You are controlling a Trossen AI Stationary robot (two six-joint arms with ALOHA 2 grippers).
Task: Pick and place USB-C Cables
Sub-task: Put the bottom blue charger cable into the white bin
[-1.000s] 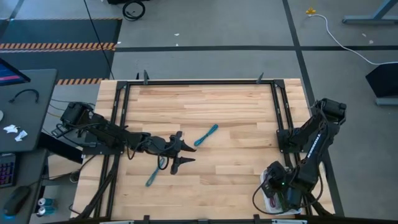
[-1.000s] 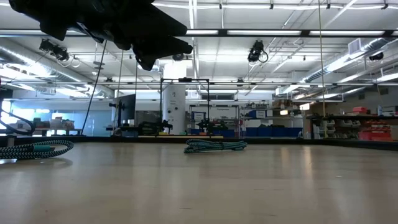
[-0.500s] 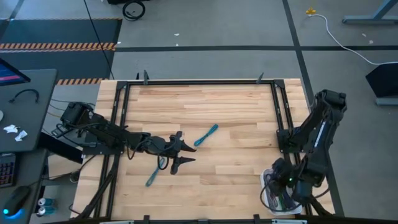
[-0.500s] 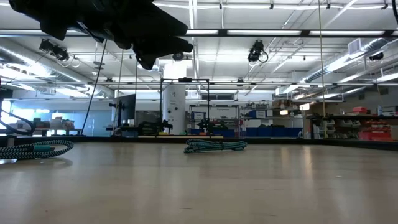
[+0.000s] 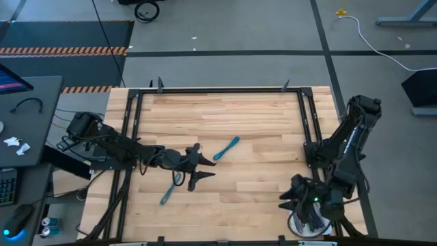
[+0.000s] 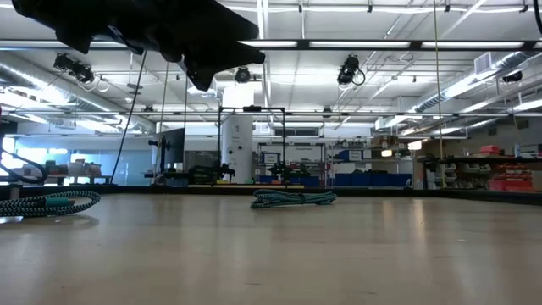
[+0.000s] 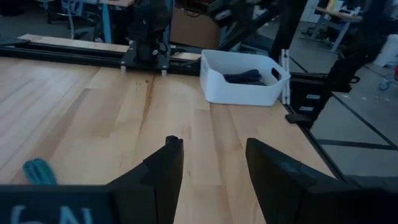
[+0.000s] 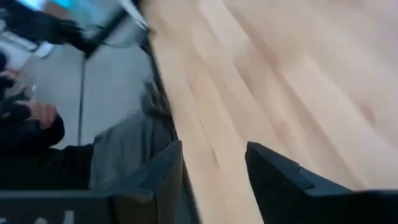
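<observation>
Two teal-blue USB-C cables lie flat on the wooden table. One cable (image 5: 227,147) (image 6: 294,198) is near the middle, just beyond my left gripper. The other cable (image 5: 167,193) (image 6: 47,202) (image 7: 38,171) lies nearer the near edge. Several more dark cables (image 7: 242,78) (image 5: 311,217) lie in a white bin (image 7: 214,87) (image 5: 293,220) at the near right corner. My left gripper (image 5: 198,166) (image 7: 211,162) hovers open above the table between the two loose cables. My right gripper (image 5: 285,197) (image 8: 214,168) is open and empty, beside the bin, pointing toward the table's left.
Black rails (image 5: 218,90) frame the table on its far, left and right sides. The right arm's base (image 5: 321,154) stands at the right rail. Bare wood lies between the middle cable and the bin. The right wrist view is blurred.
My right gripper has come up from over the white bin and swung toward the table's left, and the arm's upper part has shifted a little toward the right. The left arm and both loose cables have stayed where they were.
</observation>
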